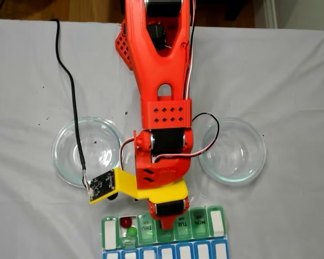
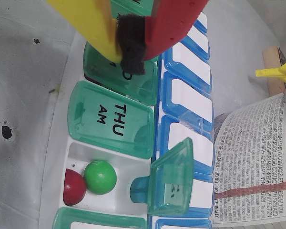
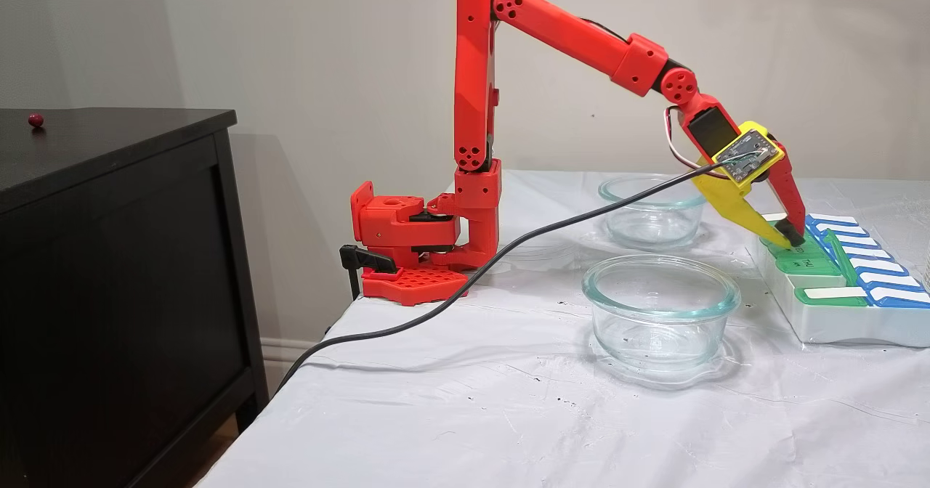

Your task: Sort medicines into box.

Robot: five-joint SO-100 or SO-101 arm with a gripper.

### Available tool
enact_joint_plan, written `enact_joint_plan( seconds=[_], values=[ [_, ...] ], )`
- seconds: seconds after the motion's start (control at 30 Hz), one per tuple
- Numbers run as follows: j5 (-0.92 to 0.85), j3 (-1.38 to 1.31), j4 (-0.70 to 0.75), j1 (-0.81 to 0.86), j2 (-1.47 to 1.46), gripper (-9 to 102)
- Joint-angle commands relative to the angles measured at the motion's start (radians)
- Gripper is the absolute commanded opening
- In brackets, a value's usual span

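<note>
The box (image 1: 217, 222) lies at the near table edge, a pill organiser with green day lids and a blue row. One compartment beside the THU lid (image 2: 112, 119) stands open and holds two medicines, a red ball (image 2: 74, 187) and a green ball (image 2: 100, 177); both also show from above, the red ball (image 1: 127, 221) and the green ball (image 1: 132, 232). My gripper (image 2: 131, 52) is shut, its black pads pressed together with nothing seen between them, tips down on the closed green lid beyond THU. From the side, the gripper (image 3: 792, 240) touches the top of the box (image 3: 835, 324).
Two clear glass dishes flank the arm, one on the left (image 1: 87, 151) and one on the right (image 1: 232, 150). A black cable (image 1: 70, 97) crosses the left dish. A container with a printed label (image 2: 257, 157) lies beyond the box. A small red ball (image 3: 35, 120) rests on the black cabinet.
</note>
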Motion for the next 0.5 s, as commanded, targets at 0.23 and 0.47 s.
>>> enact_joint_plan(
  seconds=[0.23, 0.47],
  values=[
    [-0.017, -0.037, 0.083, -0.009, 0.003, 0],
    [-0.081, 0.011, -0.092, 0.041, 0.187, 0]
  ],
)
